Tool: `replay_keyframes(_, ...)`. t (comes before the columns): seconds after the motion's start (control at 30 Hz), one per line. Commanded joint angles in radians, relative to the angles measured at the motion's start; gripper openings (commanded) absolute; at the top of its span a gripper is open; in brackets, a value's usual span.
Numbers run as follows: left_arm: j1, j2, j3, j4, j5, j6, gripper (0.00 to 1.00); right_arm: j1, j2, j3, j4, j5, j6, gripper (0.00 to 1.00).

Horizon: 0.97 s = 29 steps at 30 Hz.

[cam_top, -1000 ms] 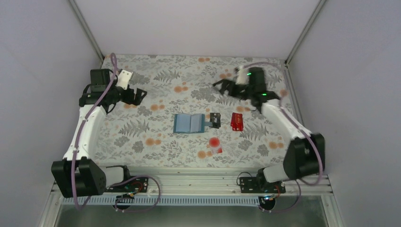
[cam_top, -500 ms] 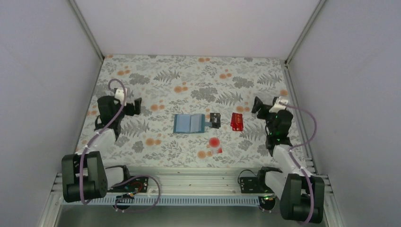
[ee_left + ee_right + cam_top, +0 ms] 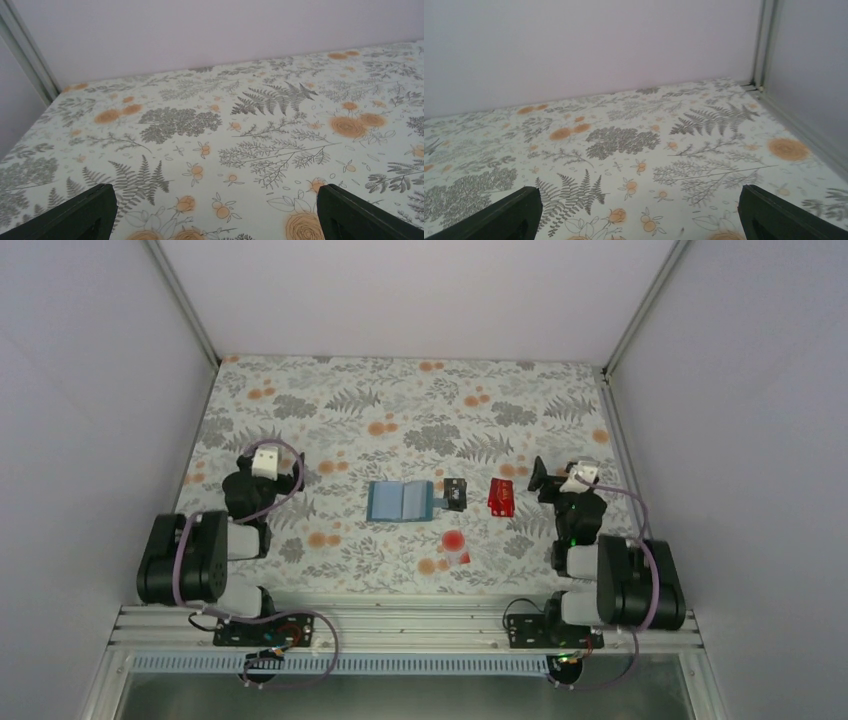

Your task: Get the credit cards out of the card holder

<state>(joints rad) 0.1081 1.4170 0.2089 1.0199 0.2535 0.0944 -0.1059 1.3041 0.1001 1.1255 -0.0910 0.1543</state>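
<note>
The teal card holder (image 3: 400,500) lies open and flat at the middle of the flowered cloth. The black card (image 3: 456,494) lies touching its right edge. Further right rests the red card (image 3: 501,497), and the pale card with a red disc (image 3: 455,544) lies nearer the front. My left gripper (image 3: 288,476) sits low at the left, open and empty, well away from the holder. My right gripper (image 3: 541,476) is low at the right, just beyond the red card, open and empty. Both wrist views, left gripper (image 3: 215,216) and right gripper (image 3: 639,216), show only cloth between wide jaws.
Pale walls (image 3: 420,300) close the table at the back and both sides, with metal corner posts (image 3: 760,45). Both arms are folded close to their bases on the front rail (image 3: 400,625).
Both arms have drawn back from the far half of the table and folded down near their bases. The holder and the three cards have not moved. Both grippers stayed open.
</note>
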Motion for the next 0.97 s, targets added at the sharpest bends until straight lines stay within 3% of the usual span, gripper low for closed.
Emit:
replay_keyframes(0.0,-0.041,0.152,-0.010,0.343,-0.041,0.042,1.00,0.004,0.191,0.051,0.278,-0.101,-0.084,0.99)
replay_keyframes(0.03,-0.049,0.121,-0.007,0.283,-0.044,0.055,1.00,0.003,0.180,0.092,0.164,-0.126,-0.102,0.99)
replay_keyframes(0.1,-0.060,0.142,-0.011,0.327,-0.044,0.066,1.00,0.003,0.204,0.138,0.118,-0.188,-0.127,0.99)
replay_keyframes(0.13,-0.061,0.130,0.023,0.252,-0.042,0.066,1.00,0.004,0.206,0.161,0.075,-0.196,-0.132,0.99)
replay_keyframes(0.4,-0.061,0.132,0.027,0.230,-0.065,0.053,1.00,0.029,0.219,0.208,-0.006,-0.157,-0.148,0.99)
replay_keyframes(0.93,-0.061,0.131,0.024,0.236,-0.064,0.054,1.00,0.038,0.218,0.212,-0.011,-0.141,-0.154,0.99)
